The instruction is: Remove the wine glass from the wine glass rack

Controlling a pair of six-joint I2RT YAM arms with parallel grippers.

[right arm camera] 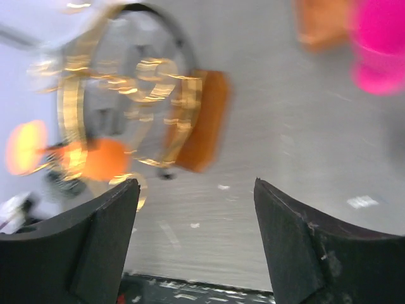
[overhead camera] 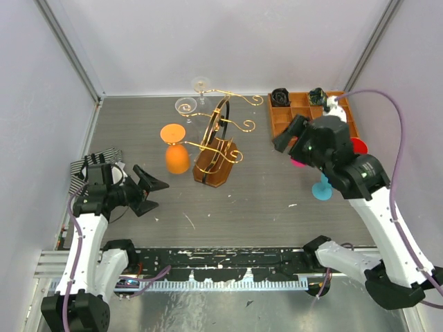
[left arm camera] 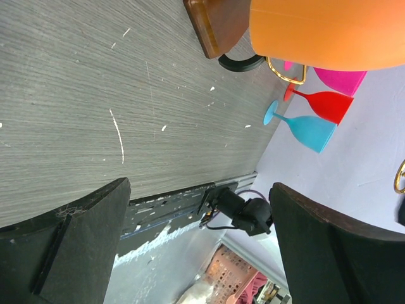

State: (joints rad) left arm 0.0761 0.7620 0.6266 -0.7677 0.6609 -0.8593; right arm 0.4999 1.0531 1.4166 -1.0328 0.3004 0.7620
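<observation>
Far left, near edge: left arm folded at the elbow, wrist low beside a striped cloth, left gripper pointing right toward the rack. Pincer released, jaws spread wide, nothing held between them in the wrist view. Just right of that, hanging from a near-left scroll of the wine glass rack: the orange wine glass, foot caught on the wire, round opaque bowl hanging down, clear of the table and just left of the wooden base. Rack itself upright near the table's middle: gold curled wire arms, a dark hoop, a brown angular base. On its far-left arms, two clear glasses, one beyond the other. Right of the rack, apart from it: right arm reaching up from the near-right corner, forearm rising, wrist bent over so the right gripper faces left toward the rack, raised off the table in front of an orange compartmented tray. Pincer released too, fingers apart and empty; rack blurred in that wrist view. Under and beside the right arm: a pink glass, a blue glass nearer, a red glass farther right.
</observation>
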